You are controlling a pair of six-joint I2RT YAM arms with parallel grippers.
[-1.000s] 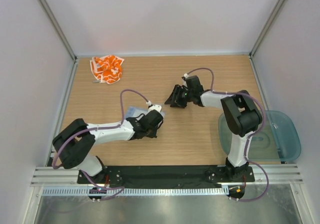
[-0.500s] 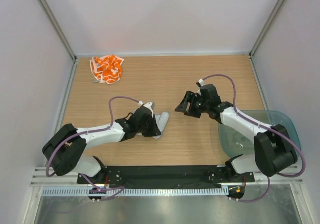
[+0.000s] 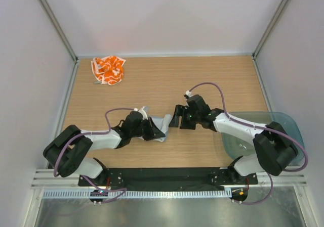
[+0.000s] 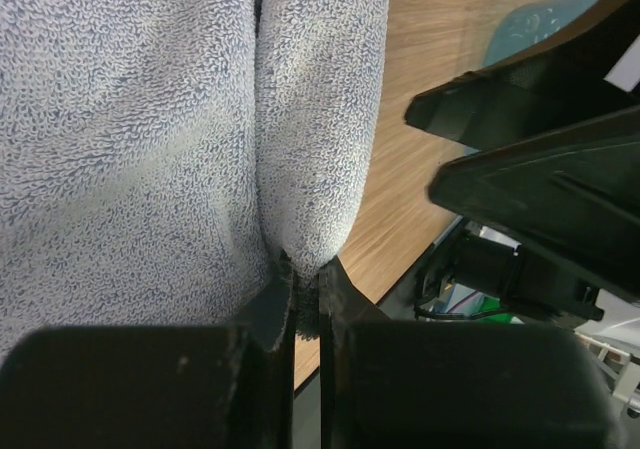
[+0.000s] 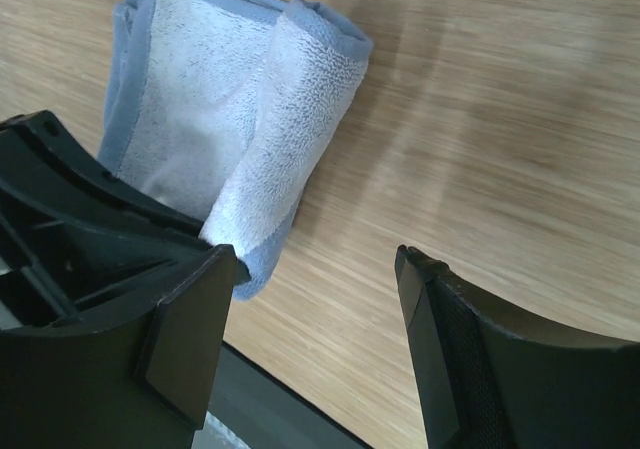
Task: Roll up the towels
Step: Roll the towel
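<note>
Left wrist view shows the left fingers pinched shut on the rolled end of the grey-blue towel, near-centre on the table, right fingers wide beside it; soft, floppy terry, probably best gripped there.

Overhead view looks down on the whole table; both close wrist views share the grey-blue towel.

The left gripper slid the grey-blue towel to the right; the right gripper swung back beside it. Its jaws opened wider.
</note>
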